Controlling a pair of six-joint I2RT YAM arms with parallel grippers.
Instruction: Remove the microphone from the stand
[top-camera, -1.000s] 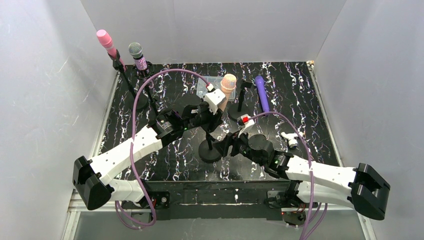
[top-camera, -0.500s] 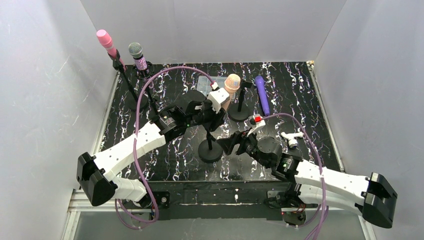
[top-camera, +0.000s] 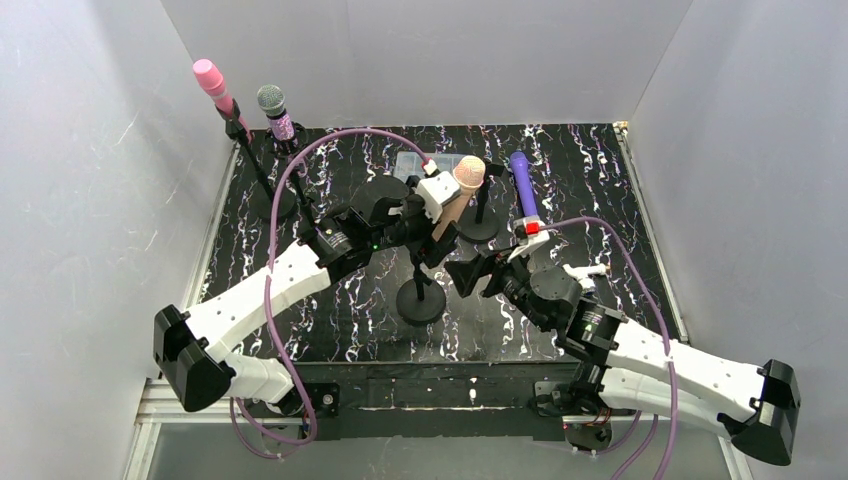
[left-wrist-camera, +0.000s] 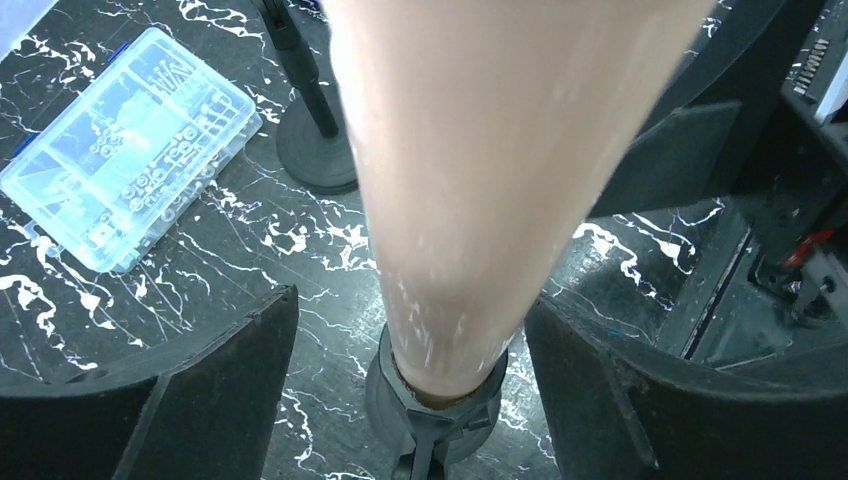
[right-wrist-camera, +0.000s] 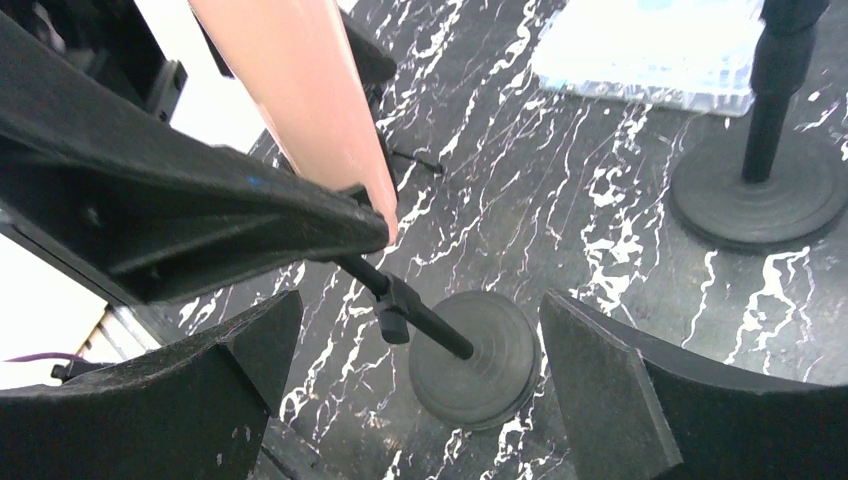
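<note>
The peach microphone (top-camera: 462, 186) leans up and to the right, its lower end seated in the dark clip (left-wrist-camera: 437, 405) of the black stand (top-camera: 421, 302). My left gripper (top-camera: 440, 224) straddles the handle (left-wrist-camera: 470, 180) and is open, with a gap on each side of the handle. My right gripper (top-camera: 466, 272) hovers open just right of the stand's pole, holding nothing. In the right wrist view the stand's round base (right-wrist-camera: 478, 358) lies between its spread fingers (right-wrist-camera: 620, 390), and the microphone handle (right-wrist-camera: 300, 90) rises at upper left.
Two more microphones, pink (top-camera: 210, 78) and grey-purple (top-camera: 272, 104), stand on stands at the back left. An empty stand (top-camera: 482, 205), a lying purple microphone (top-camera: 523, 185), a clear parts box (left-wrist-camera: 125, 145) and a small white object (top-camera: 580, 275) sit nearby.
My left gripper has opened off the microphone handle. The microphone head has shifted slightly right. My right gripper has opened wider and moved up and right, away from the stand's pole.
</note>
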